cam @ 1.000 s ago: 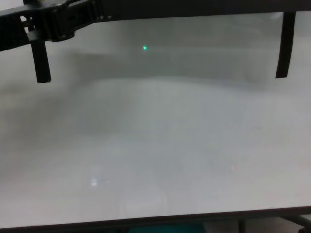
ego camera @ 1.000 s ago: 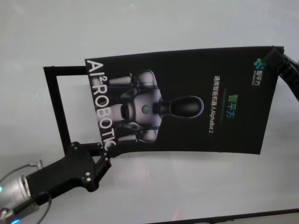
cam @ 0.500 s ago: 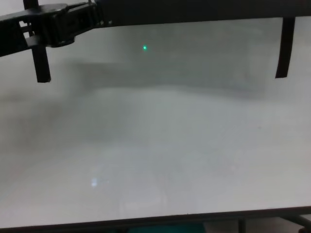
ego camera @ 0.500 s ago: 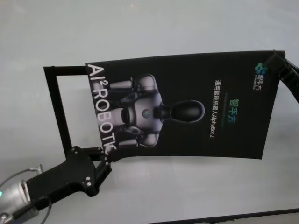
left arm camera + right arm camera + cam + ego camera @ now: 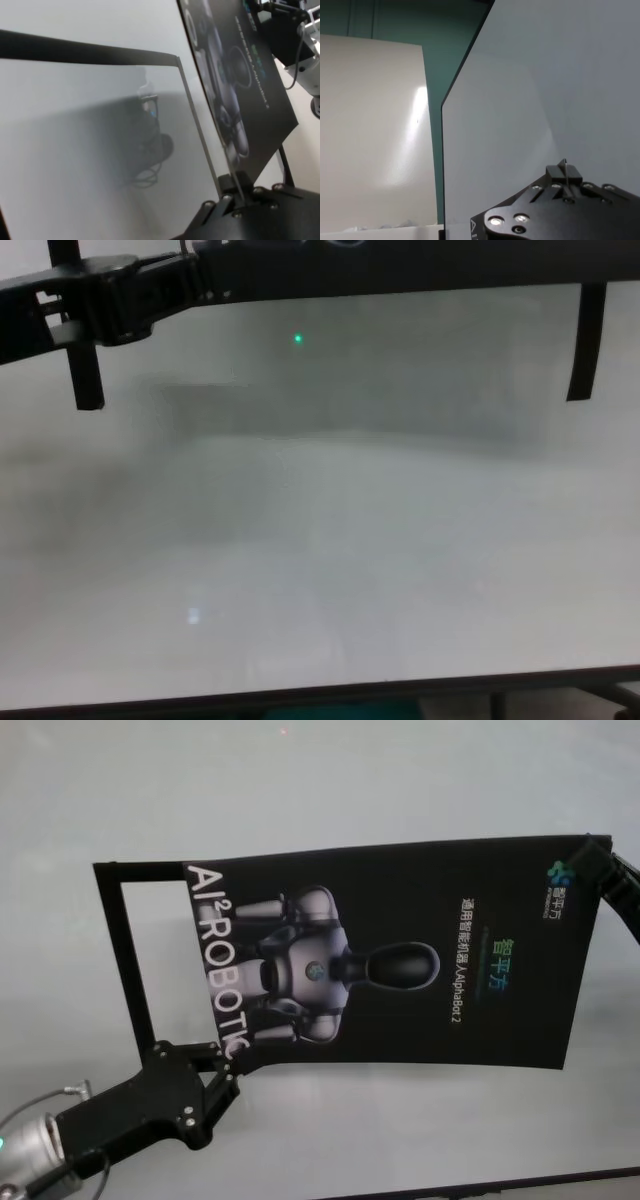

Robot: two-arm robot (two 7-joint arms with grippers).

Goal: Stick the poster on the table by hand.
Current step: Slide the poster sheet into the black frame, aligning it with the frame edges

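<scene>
Both black blocky grippers, left [image 5: 215, 1065] and right [image 5: 592, 852], clamped on opposite corners of glossy black robot-print poster [image 5: 400, 960] held above shiny white table [image 5: 330, 780]; best lowered level, taut, evenly.

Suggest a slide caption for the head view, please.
Both end effectors, left and right, hold the poster above the table.

Poster [image 5: 530, 125] edge between black fingers [image 5: 563, 176]

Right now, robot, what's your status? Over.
Left claw pinching big glossy black poster's near corner. Right claw gripping far corner. Poster held above white table. Nothing in the way.
</scene>
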